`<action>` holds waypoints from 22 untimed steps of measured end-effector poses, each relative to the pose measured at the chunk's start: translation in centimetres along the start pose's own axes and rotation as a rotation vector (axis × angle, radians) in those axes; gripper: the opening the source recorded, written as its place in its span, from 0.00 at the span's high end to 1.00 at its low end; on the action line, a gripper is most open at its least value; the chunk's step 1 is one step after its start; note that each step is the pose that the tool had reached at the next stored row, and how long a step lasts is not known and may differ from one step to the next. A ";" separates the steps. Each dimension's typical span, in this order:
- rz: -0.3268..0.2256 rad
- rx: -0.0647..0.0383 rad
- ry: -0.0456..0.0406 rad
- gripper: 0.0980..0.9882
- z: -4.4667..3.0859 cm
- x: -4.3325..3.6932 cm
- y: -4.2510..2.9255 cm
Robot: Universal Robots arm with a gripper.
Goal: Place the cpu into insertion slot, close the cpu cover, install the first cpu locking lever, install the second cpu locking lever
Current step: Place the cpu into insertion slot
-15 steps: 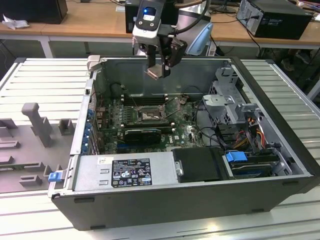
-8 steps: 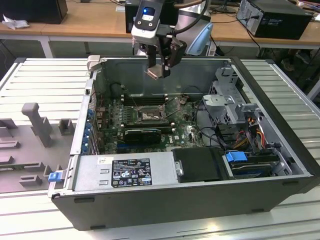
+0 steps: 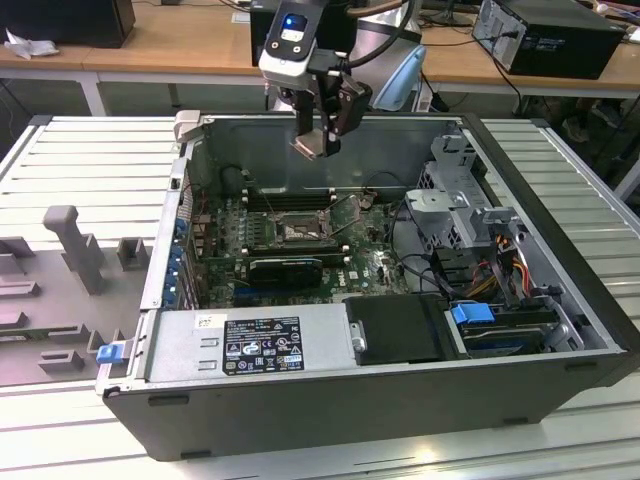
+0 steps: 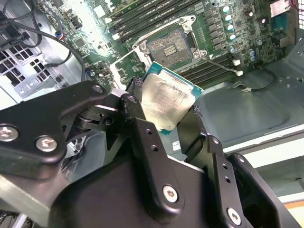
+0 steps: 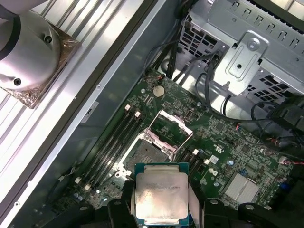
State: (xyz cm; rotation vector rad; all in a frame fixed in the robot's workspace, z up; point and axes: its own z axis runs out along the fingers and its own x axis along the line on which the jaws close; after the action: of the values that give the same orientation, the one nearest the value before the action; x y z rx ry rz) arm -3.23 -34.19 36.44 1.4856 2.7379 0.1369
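Clamped on the cpu [image 4: 168, 99] by two opposite edges, with the claw [image 4: 165, 99] spread wide and the black fingers [image 4: 135, 88] pressing the green rim from either side. Silver-grey metal top of the chip turned toward both wrist cameras, scuffed and dull in the first wrist view [image 5: 160, 197].

In the exterior view, hanging with the claw [image 3: 318, 145] over the open computer case [image 3: 400, 390], near its far wall and well above the green board [image 3: 370, 265], touching nothing below. Case lying on its side on the slatted metal surface [image 3: 80, 160], roughly midway between that surface's edges at the exterior view's left and right.

Below the chip, well apart from it: the insertion slot [image 5: 145, 153], bare, its square field of contacts exposed inside the metal rim. Seen again in the second wrist view [image 4: 170, 45] and, small, in the exterior view [image 3: 298, 230].

Swung up off the slot and standing open along one side: the cpu cover [image 5: 169, 126], a thin silvery frame with a square window.

Just beside the slot, running parallel: long black memory slots [image 5: 111, 142]. Nearer the case's front wall: a black rectangular card [image 3: 285, 268].
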 end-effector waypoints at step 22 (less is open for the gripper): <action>0.254 -0.005 -0.0226 0.51 0.47 0.00 -0.05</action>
State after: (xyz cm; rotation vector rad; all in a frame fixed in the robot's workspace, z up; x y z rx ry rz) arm -3.24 -34.19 35.97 1.8149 2.5184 0.1305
